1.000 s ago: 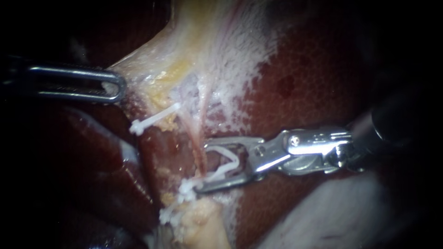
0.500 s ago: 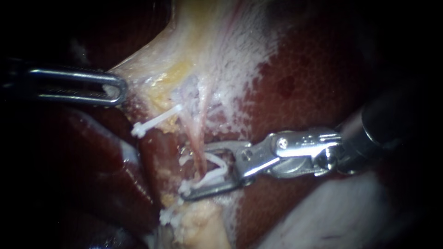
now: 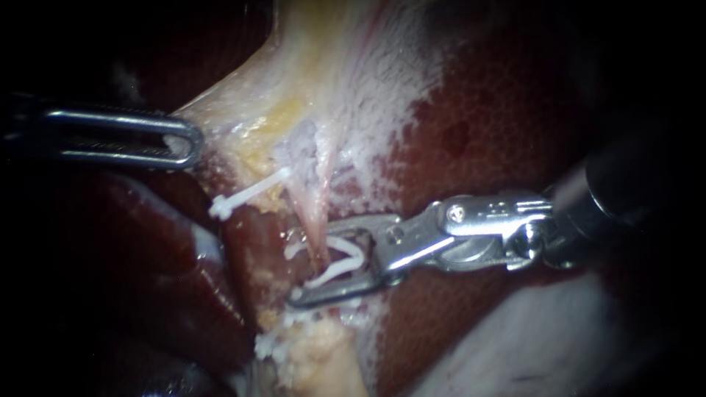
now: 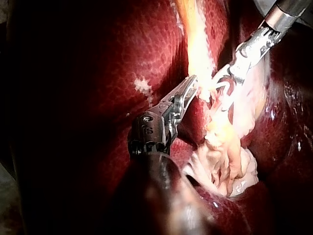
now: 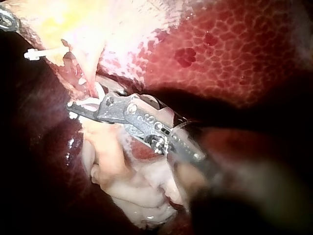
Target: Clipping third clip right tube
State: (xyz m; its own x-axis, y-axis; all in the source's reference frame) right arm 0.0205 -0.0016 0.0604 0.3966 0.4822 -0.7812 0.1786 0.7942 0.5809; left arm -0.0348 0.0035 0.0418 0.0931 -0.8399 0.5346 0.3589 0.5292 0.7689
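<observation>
Open V-shaped white plastic clip straddling the thin pink tube, held between the wide-spread metal jaws of the right instrument; left instrument jaws closed on pale yellow tissue beside dark red liver

Before me, mottled dark red liver lies beneath a sheet of pale yellowish tissue, an upper clip sticks out white at its edge, and lumpy fat sits lower in the endoscope view.
</observation>
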